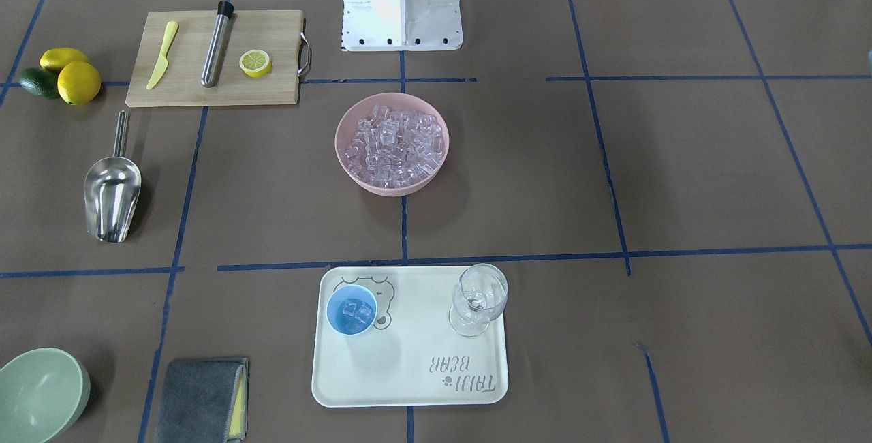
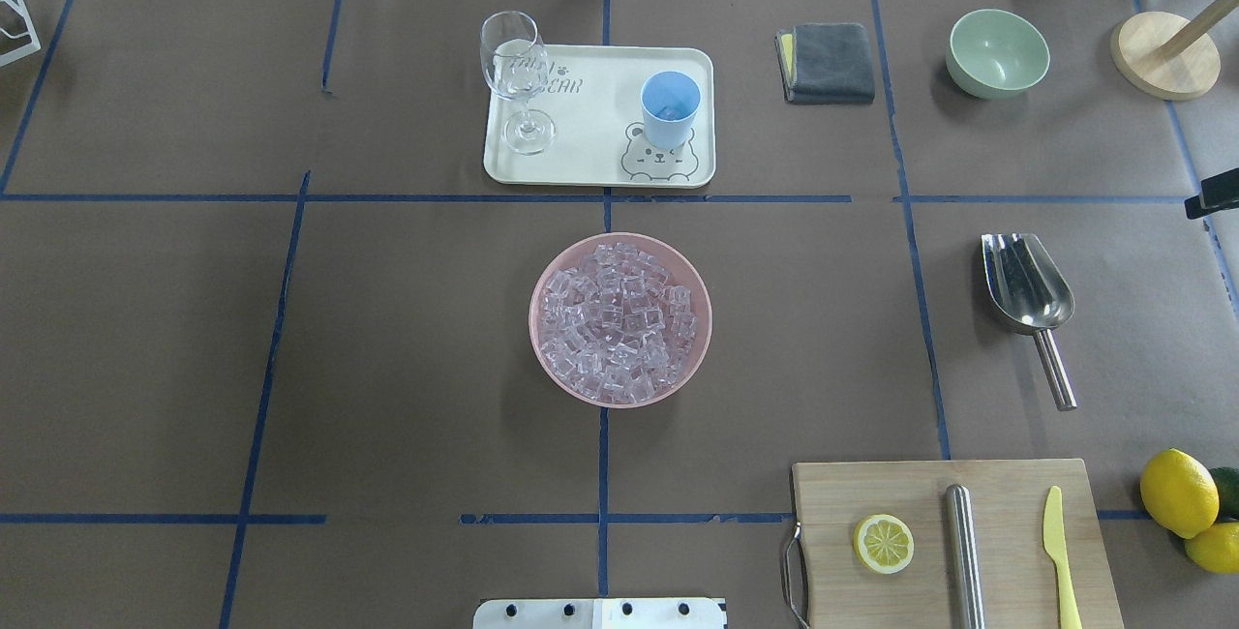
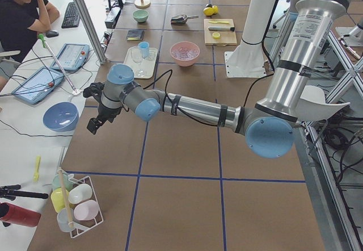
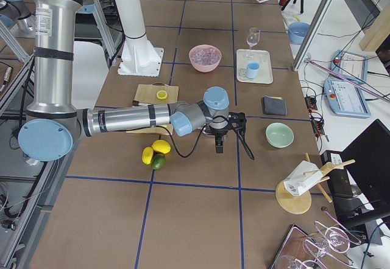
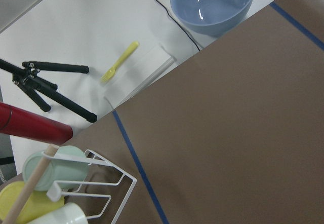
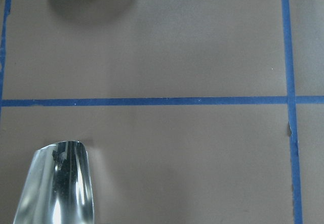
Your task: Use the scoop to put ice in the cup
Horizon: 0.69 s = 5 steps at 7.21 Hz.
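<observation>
The steel scoop [image 1: 112, 187] lies empty on the table, also in the overhead view [image 2: 1028, 285] and at the lower left of the right wrist view [image 6: 58, 183]. The ice [image 1: 394, 143] fills a pink bowl [image 2: 548, 358] at the table's middle. The light-blue cup [image 1: 351, 309] stands on a cream tray [image 1: 409, 368] with a few cubes inside it. My right gripper [image 4: 220, 142] hangs near the scoop, and I cannot tell if it is open. My left gripper [image 3: 92, 125] is far off over the table's left end, and I cannot tell its state either.
A wine glass [image 1: 480, 296] stands on the tray beside the cup. A cutting board [image 1: 218, 58] holds a lemon slice, a steel cylinder and a yellow knife. Lemons [image 1: 68, 75], a green bowl [image 1: 37, 392] and a grey cloth [image 1: 203, 399] lie on the scoop's side.
</observation>
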Available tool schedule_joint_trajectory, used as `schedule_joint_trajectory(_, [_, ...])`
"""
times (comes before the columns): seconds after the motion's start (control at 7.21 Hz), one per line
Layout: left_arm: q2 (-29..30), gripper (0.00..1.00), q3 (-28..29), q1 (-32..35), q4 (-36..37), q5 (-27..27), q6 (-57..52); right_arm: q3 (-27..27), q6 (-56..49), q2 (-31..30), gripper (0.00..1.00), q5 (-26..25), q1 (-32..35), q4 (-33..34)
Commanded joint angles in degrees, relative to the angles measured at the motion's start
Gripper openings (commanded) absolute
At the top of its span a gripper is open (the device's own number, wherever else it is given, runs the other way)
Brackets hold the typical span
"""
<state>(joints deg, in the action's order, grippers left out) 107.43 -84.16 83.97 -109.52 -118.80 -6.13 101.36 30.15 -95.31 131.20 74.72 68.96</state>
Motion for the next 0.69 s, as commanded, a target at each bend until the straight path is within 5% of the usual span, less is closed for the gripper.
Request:
schedule_joint_trajectory(0.0, [-1.51, 1.00, -0.48, 6.79, 12.10, -10.32, -6.78, -0.63, -6.03, 0.04, 1.00, 0.38, 3.41, 0.91])
schedule_joint_trajectory(0.14, [-8.75, 1.00, -4.04, 6.99, 11.70, -13.97, -6.61, -1.25, -6.59, -0.14, 1.00, 0.46, 4.38, 1.61])
schedule_joint_trajectory(0.56, [-16.54, 1.00, -7.33, 7.17, 11.87, -13.75, -6.00, -6.16, -14.20, -0.66, 1.00, 3.54, 8.77, 1.53])
